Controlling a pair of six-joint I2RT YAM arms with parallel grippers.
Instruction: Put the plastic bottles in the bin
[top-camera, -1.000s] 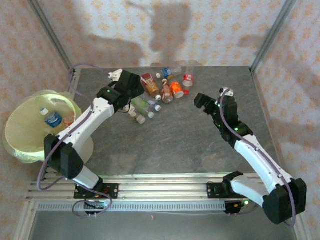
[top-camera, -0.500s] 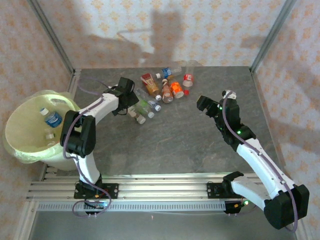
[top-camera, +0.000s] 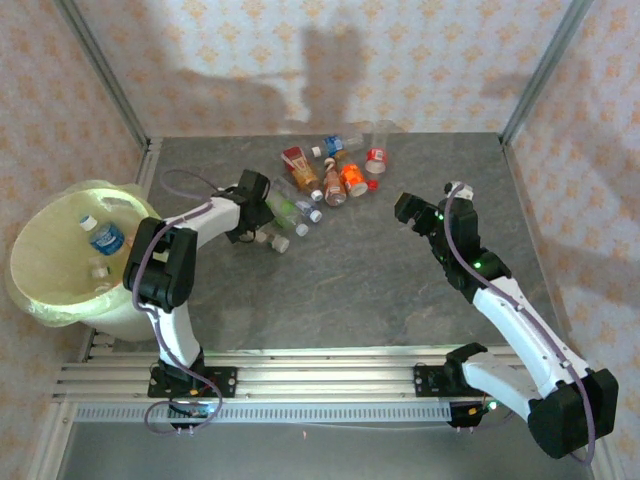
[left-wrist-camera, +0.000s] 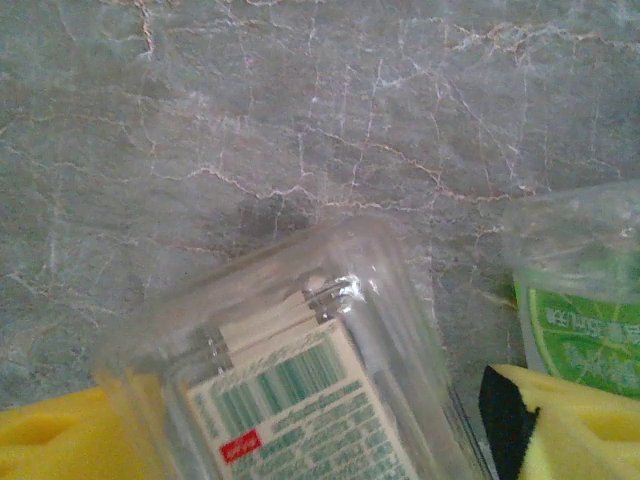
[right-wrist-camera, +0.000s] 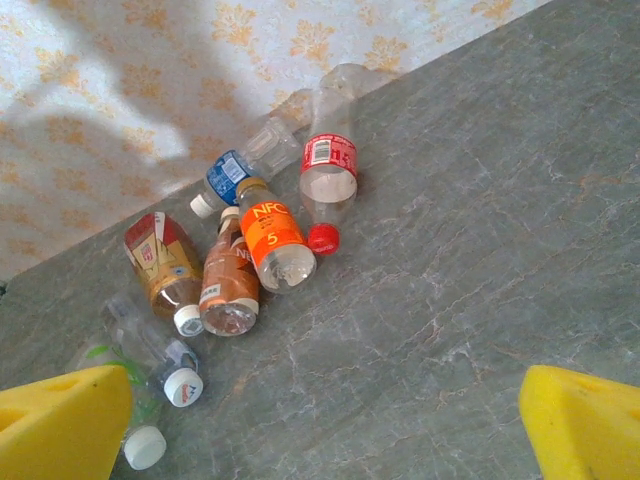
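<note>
Several plastic bottles lie in a loose heap at the back of the table: a red-labelled one (top-camera: 298, 165), an orange one (right-wrist-camera: 272, 237), a brown one (right-wrist-camera: 228, 285), a blue one (right-wrist-camera: 232, 176) and a red-and-white one (right-wrist-camera: 328, 165). My left gripper (top-camera: 255, 215) is low at the heap's near left end. Its yellow fingers (left-wrist-camera: 50, 440) are closed on a clear bottle with a white label (left-wrist-camera: 300, 330) lying on the table. A green-labelled bottle (left-wrist-camera: 580, 320) lies just right of it. My right gripper (right-wrist-camera: 320, 420) hangs open above bare table, right of the heap. The bin (top-camera: 35, 285) stands at the left edge.
Inside the bin lies a blue-labelled bottle (top-camera: 105, 238) among others. Two white-capped bottles (right-wrist-camera: 183, 385) lie near my right gripper's left finger. Metal frame posts (top-camera: 100, 70) and patterned walls close in the back. Grey table (top-camera: 350, 280) stretches between the arms.
My left arm folded in and sank onto the near left end of the heap, and its jaws narrowed around the clear bottle. The right gripper shifted only slightly.
</note>
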